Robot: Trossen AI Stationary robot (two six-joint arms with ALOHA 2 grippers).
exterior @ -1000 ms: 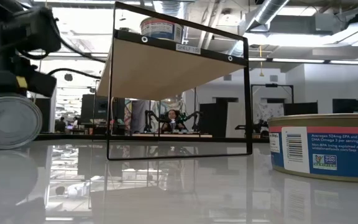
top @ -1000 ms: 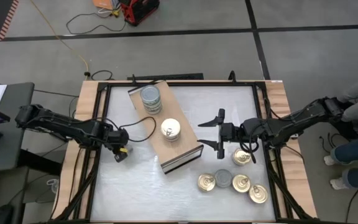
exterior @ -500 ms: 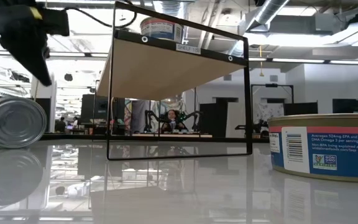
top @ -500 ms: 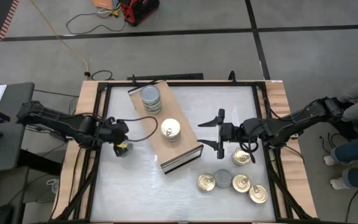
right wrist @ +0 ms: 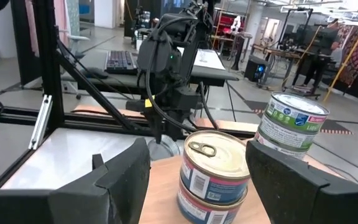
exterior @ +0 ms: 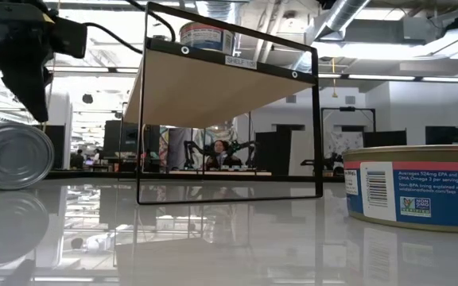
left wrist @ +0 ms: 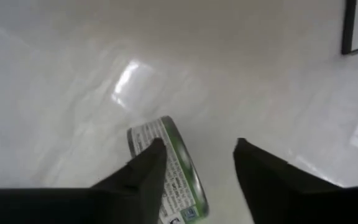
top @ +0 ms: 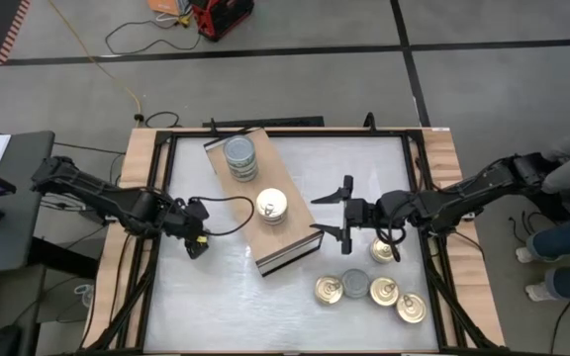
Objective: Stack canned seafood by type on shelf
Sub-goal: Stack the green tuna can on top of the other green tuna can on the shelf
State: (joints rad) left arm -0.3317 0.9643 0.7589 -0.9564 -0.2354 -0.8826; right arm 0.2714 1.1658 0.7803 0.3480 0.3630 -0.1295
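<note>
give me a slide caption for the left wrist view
Open left pincer hovers over a green-labelled tin lying on its side.

bright overhead light | glare on tabletop (left wrist: 129, 78) | near tin (exterior: 416, 187) soft

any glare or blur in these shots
Low view: the glossy table mirrors the shelf frame, and the near tin looms large. Left wrist view: a bright glare patch on the table, soft focus around the tipped tin.
</note>
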